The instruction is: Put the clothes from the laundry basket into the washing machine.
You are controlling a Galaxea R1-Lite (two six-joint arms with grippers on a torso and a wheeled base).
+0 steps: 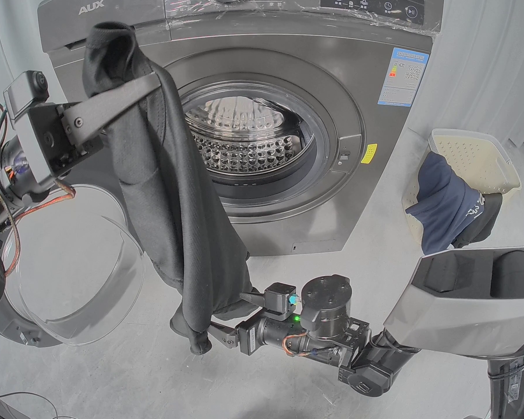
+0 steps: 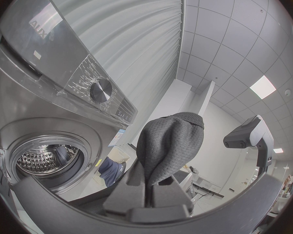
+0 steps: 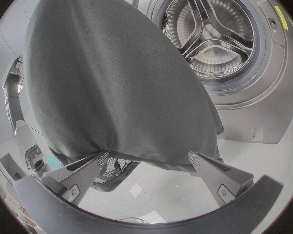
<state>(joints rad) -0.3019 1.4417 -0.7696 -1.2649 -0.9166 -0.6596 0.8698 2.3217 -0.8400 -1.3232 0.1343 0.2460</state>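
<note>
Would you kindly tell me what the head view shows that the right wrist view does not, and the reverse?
Head view only: the laundry basket with a navy garment, the open door, the left pincer clamping the dark garment at its top. Right wrist view only: the drum's three-ribbed back wall. Both: the dark garment, the washing machine's open mouth, the right pincer open at the hem.

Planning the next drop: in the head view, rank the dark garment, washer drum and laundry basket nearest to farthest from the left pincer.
1. Dark garment, clamped in the left pincer.
2. Washer drum, just to its right.
3. Laundry basket, far right on the floor.
</note>
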